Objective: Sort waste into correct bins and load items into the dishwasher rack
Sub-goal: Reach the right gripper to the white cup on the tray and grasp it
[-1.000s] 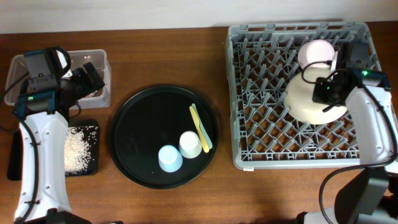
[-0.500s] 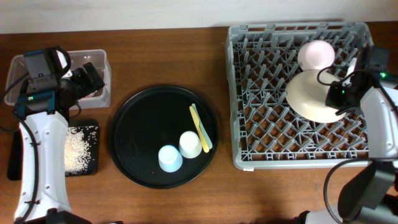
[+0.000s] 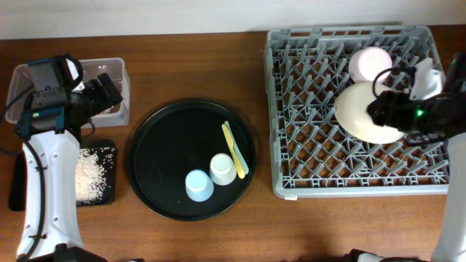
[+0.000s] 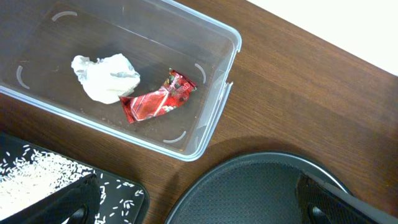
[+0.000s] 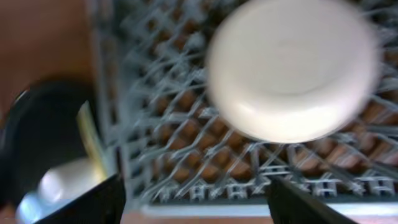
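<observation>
The large cream bowl (image 3: 362, 113) lies upside down in the grey dishwasher rack (image 3: 291, 109), just below the small pink bowl (image 3: 370, 64). My right gripper (image 3: 387, 110) hovers open over the cream bowl's right edge and holds nothing. The blurred right wrist view shows that bowl (image 5: 292, 68) beyond the open gripper (image 5: 199, 202). My left gripper (image 3: 105, 91) is open above the clear bin (image 4: 217, 93), which holds the white tissue (image 4: 106, 76) and the red wrapper (image 4: 158, 99). Rice (image 3: 91, 171) lies in the shallow black bin (image 3: 109, 198).
A large round black tray (image 3: 156, 160) in the middle carries the white cup (image 3: 223, 168), the light blue cup (image 3: 199, 185) and the yellow utensil (image 3: 234, 149). The rack takes up the right side of the table, up to its edge.
My right gripper has opened and let go of the cream bowl, which stays in the rack, and the arm has drawn off to the right. The left arm has not moved.
</observation>
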Robot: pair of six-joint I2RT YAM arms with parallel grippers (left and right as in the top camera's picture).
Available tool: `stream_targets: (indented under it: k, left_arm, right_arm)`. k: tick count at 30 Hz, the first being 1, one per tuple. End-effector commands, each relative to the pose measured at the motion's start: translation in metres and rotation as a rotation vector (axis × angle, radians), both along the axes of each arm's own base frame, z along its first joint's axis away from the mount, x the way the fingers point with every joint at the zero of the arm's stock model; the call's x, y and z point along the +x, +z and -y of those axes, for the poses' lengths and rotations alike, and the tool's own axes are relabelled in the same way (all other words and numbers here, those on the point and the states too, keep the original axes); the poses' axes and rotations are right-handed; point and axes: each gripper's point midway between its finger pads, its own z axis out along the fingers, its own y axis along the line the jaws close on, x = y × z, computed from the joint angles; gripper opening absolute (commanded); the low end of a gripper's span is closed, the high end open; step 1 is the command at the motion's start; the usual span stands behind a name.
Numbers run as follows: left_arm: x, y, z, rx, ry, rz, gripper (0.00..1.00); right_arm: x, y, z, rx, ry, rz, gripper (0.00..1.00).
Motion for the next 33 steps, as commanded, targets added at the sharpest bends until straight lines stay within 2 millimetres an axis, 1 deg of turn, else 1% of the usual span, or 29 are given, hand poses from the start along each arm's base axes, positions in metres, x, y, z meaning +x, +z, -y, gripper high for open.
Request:
stream_targets:
  k: [1, 4, 6, 8, 9, 10, 12, 13, 14, 16, 17, 18, 19, 20, 22, 24, 27, 30, 32, 33]
  left_arm:
    - [0.002, 0.008, -0.002, 0.005, 0.003, 0.019, 0.99]
    - [0.002, 0.008, -0.002, 0.005, 0.003, 0.019, 0.99]
    - [0.002, 0.008, -0.002, 0.005, 0.003, 0.019, 0.99]
    - [0.002, 0.008, -0.002, 0.005, 0.003, 0.019, 0.99]
    - [0.002, 0.008, -0.002, 0.005, 0.003, 0.019, 0.99]
    - [0.002, 0.008, -0.002, 0.005, 0.003, 0.019, 0.99]
    - [0.002, 0.008, -0.002, 0.005, 0.003, 0.019, 0.99]
    - [0.002, 0.008, -0.002, 0.005, 0.003, 0.019, 1.0]
    - [0.002, 0.008, -0.002, 0.005, 0.003, 0.019, 0.99]
    - [0.002, 0.008, -0.002, 0.005, 0.003, 0.019, 0.99]
    - [0.002, 0.008, -0.002, 0.005, 0.003, 0.019, 0.99]
    - [0.002, 0.008, -0.002, 0.005, 0.003, 0.019, 0.99]
    - [0.002, 0.008, -0.002, 0.005, 0.003, 0.019, 0.99]
    - [0.002, 0.008, -0.002, 0.005, 0.003, 0.019, 0.99]
    - [0.002, 0.008, -0.002, 0.005, 0.003, 0.019, 0.99]
    - [0.002, 0.008, -0.002, 0.005, 0.003, 0.019, 0.99]
    - [0.002, 0.008, -0.002, 0.005, 0.003, 0.019, 0.99]
    - [0.002, 0.008, -0.002, 0.005, 0.003, 0.019, 0.99]
    - [0.002, 0.008, -0.002, 0.005, 0.003, 0.019, 0.99]
    - [0.002, 0.008, -0.002, 0.005, 0.003, 0.019, 0.99]
  right_arm:
    - [-0.006, 0.012, -0.053, 0.067, 0.244, 0.051, 0.8]
    - [-0.013, 0.006, -0.096, 0.064, 0.409, 0.028, 0.85]
    - [-0.019, 0.002, -0.13, 0.068, 0.525, 0.009, 0.86]
    - [-0.029, -0.008, -0.178, 0.072, 0.683, -0.017, 0.89]
    - [-0.033, -0.015, -0.198, 0.06, 0.747, -0.033, 0.9]
    - [-0.037, -0.026, -0.215, 0.035, 0.807, -0.061, 0.91]
    - [-0.049, -0.055, -0.245, -0.042, 0.916, -0.14, 0.91]
    - [-0.052, -0.065, -0.253, -0.082, 0.947, -0.161, 0.91]
    - [-0.054, -0.085, -0.267, -0.168, 1.0, -0.186, 0.92]
    - [-0.059, -0.103, -0.288, -0.216, 1.061, -0.199, 0.98]
    - [-0.064, -0.116, -0.305, -0.227, 1.108, -0.2, 0.99]
    - [-0.065, -0.126, -0.319, -0.231, 1.137, -0.196, 1.0]
    - [-0.065, -0.131, -0.325, -0.238, 1.149, -0.19, 1.0]
    - [-0.06, -0.144, -0.332, -0.273, 1.157, -0.182, 1.0]
    - [-0.049, -0.156, -0.333, -0.325, 1.142, -0.169, 1.0]
    - [-0.043, -0.158, -0.337, -0.325, 1.119, -0.151, 1.0]
    - [-0.039, -0.159, -0.34, -0.32, 1.111, -0.134, 1.0]
    - [-0.035, -0.172, -0.344, -0.313, 1.108, -0.104, 1.0]
    - [-0.039, -0.179, -0.341, -0.317, 1.109, -0.119, 0.94]
    - [-0.04, -0.183, -0.339, -0.318, 1.11, -0.125, 0.94]
